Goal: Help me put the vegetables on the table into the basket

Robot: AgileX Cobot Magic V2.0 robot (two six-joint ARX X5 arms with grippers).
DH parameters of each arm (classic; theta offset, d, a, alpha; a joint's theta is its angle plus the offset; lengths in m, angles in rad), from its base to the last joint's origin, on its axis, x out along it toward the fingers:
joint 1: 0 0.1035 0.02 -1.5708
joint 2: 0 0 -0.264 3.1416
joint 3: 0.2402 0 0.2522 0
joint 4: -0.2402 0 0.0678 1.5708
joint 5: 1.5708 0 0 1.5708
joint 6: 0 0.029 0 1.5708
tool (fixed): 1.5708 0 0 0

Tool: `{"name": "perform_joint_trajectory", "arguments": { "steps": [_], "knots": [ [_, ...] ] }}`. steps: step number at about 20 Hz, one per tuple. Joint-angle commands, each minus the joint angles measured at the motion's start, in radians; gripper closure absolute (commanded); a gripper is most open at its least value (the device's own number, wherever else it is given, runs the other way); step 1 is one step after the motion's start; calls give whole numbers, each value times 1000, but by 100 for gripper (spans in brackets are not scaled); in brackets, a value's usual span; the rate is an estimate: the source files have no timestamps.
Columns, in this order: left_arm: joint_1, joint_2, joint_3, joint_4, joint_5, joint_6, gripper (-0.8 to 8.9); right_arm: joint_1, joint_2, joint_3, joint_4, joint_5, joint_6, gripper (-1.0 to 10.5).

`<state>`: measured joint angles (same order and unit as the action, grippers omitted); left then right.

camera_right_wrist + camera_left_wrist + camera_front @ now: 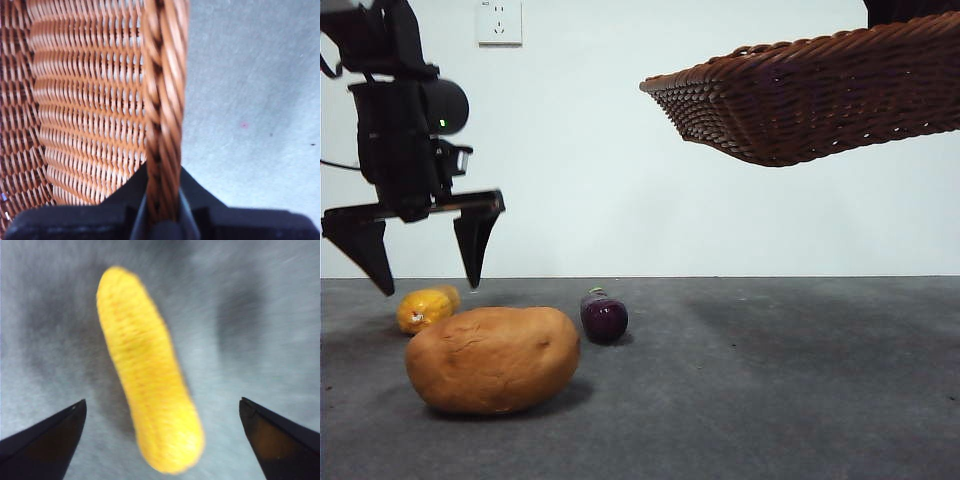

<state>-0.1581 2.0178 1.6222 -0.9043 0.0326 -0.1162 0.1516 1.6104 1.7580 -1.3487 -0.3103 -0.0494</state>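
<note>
At far left the left gripper hangs wide open just above the yellow corn lying on the table, its long axis crossing the jaw gap, while at right the right gripper clamps the raised basket's rim.

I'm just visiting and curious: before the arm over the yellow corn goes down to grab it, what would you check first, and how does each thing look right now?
1. Left tool open wide enough for the corn: ok, one jaw shows on each side of it.
2. Left tool lined up over the corn: ok, the corn lies between the jaws in the left wrist view.
3. Corn free to lift: cannot tell, the potato lies close in front of it.
4. Right tool holding the basket: ok, shut on the braided rim, basket in the air.
5. Basket level: not ok, it hangs tilted.
6. Eggplant out of the way: ok, apart on the table.
</note>
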Motion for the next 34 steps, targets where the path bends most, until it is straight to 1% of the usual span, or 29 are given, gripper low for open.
{"name": "perform_joint_trajectory", "arguments": {
  "steps": [1,3,4,5,9,10,12,15,16,17,18,20,21,22,23,25,26,28,29,30,32,33,34],
  "knots": [
    [0,34,1,2,-11,-12,248,0,-32,5,-20,12,-4,958],
    [0,48,1,25,-11,-15,253,0,-50,5,-24,32,-4,958],
    [0,51,1,38,-11,-15,314,0,-54,5,-24,42,-4,958],
    [0,55,1,47,-11,-15,409,0,-57,5,-25,42,-3,958],
    [0,94,1,51,-9,-14,415,0,-58,4,-25,41,-3,958],
    [0,94,1,60,-16,-15,494,0,-58,4,-25,41,-2,958],
    [0,93,1,76,-18,-14,830,0,-58,4,-25,42,-2,958],
    [-1,83,5,81,-9,-7,822,0,-58,4,-25,48,-2,958],
    [-1,66,11,78,21,-2,822,0,-57,4,-25,77,8,958],
    [0,40,14,79,55,2,822,0,-57,4,-24,129,26,958],
    [0,3,17,79,110,1,822,0,-57,4,-20,183,48,958],
    [-5,-80,17,83,298,-3,822,0,-55,4,-6,260,103,958],
    [-26,-121,17,83,389,1,822,0,-53,4,0,273,130,958],
    [-55,-162,17,83,455,8,822,0,-50,4,3,277,155,958],
    [-88,-197,17,83,497,8,822,0,-45,4,8,277,164,958],
    [-179,-254,17,84,555,-8,822,14,-29,4,14,278,189,958],
    [-227,-277,17,85,573,-8,822,19,-21,4,8,278,188,958],
    [-338,-298,17,106,563,-14,821,33,-8,-6,-7,277,189,958],
    [-391,-298,17,119,540,-23,821,53,-6,-22,-6,277,199,958],
    [-436,-297,17,137,496,-41,821,67,-6,-38,-6,277,203,958],
    [-511,-283,17,198,386,-106,822,107,-6,-75,15,275,210,958],
    [-525,-277,17,224,354,-158,821,129,-6,-94,24,272,224,958],
    [-529,-268,17,245,343,-195,822,147,-6,-110,33,273,232,958]
  ]
}}
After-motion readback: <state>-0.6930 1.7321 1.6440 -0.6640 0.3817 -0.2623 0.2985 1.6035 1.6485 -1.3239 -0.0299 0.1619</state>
